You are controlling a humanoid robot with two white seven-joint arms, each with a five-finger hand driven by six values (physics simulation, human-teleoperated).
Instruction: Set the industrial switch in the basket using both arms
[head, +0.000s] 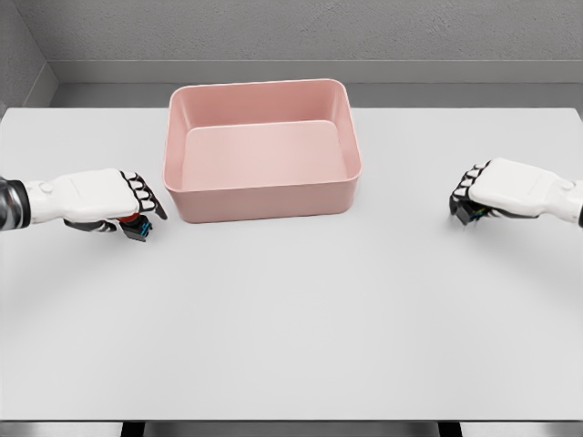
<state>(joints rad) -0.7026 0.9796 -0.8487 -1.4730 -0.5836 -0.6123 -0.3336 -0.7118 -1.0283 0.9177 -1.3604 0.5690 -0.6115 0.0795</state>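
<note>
Switch (137, 228) under left hand (114, 202), beside basket (262, 196)

Bright, even, diffuse light from above; soft faint shadows under the basket (262, 196) and each hand; white worktop (301, 309) near-glareless; render sharp, no edge distortion

You had bare tabletop (291, 309) across the whole front and middle, well apart from anything. Only the pink basket (262, 196) stood in the way at the back, its walls raised, its top open. The left hand (109, 200) sat just beside its front-left corner.
</note>
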